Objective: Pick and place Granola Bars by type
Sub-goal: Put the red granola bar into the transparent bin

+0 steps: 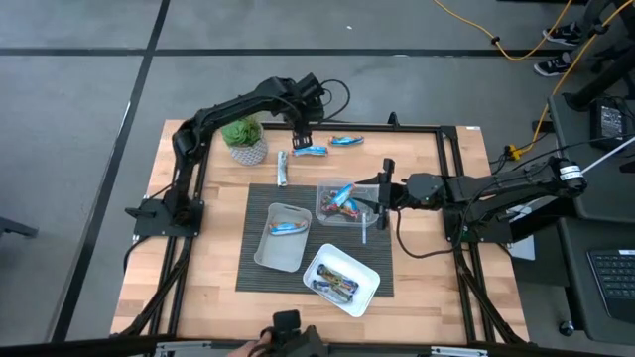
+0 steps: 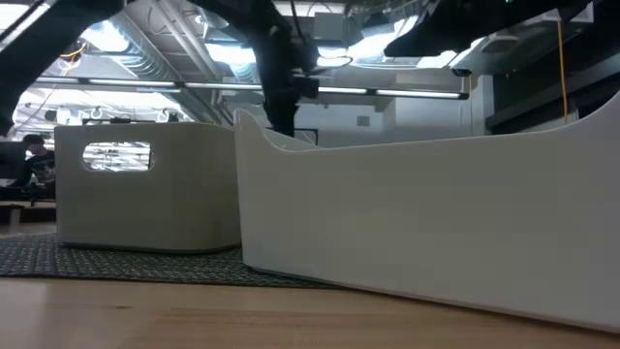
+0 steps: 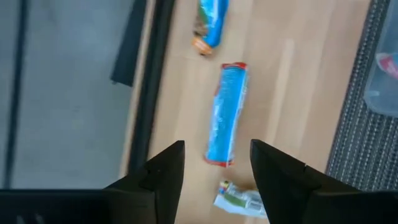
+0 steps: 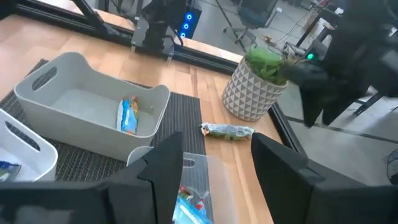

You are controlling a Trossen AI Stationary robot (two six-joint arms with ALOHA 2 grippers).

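- High view: sorting is partly done. One blue bar (image 1: 287, 227) lies in the grey tray (image 1: 281, 237), several bars sit in the clear tray (image 1: 340, 202), and more in the white tray (image 1: 340, 279). Three bars remain loose on the table: a blue bar (image 1: 310, 151) under the left gripper (image 1: 301, 141), another blue bar (image 1: 346, 141) near it, and a silver-green bar (image 1: 283, 168) beside the plant pot (image 1: 246, 141).
- Low view: only the tray walls show; no bars are visible.
- Left wrist view: the left gripper (image 3: 216, 163) is spread and empty, hovering with its fingers either side of the loose blue bar's (image 3: 226, 114) near end, not touching it.
- Right wrist view: the right gripper (image 4: 216, 158) is parted and empty, over the clear tray.
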